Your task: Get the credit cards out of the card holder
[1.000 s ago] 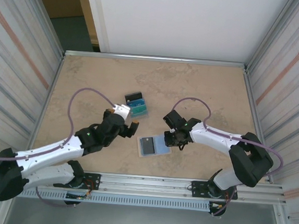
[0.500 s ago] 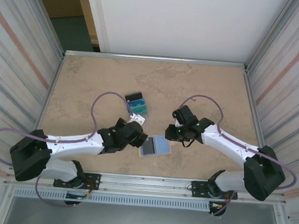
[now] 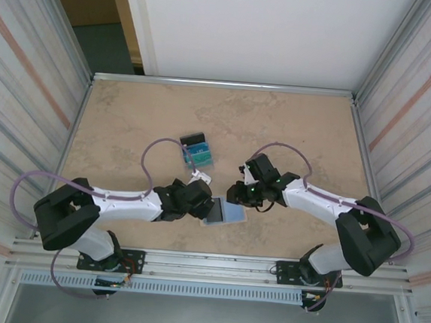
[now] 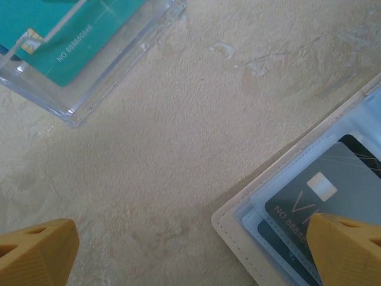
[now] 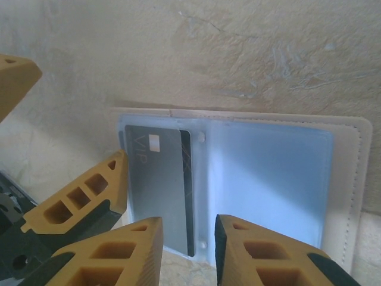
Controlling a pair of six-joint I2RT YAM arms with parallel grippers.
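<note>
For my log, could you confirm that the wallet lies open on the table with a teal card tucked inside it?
Not quite: the card inside the open wallet is dark grey, not teal, as the right wrist view shows. The rest is right.

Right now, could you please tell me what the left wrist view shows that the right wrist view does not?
Left wrist view: a clear tray holding a teal card, beyond the wide-open left gripper. Right wrist view: the whole open card holder, one pane looking empty, with the right gripper narrowly open over its near edge. Both: the grey VIP card in the holder's other pocket, a left fingertip at it, and the beige tabletop.
</note>
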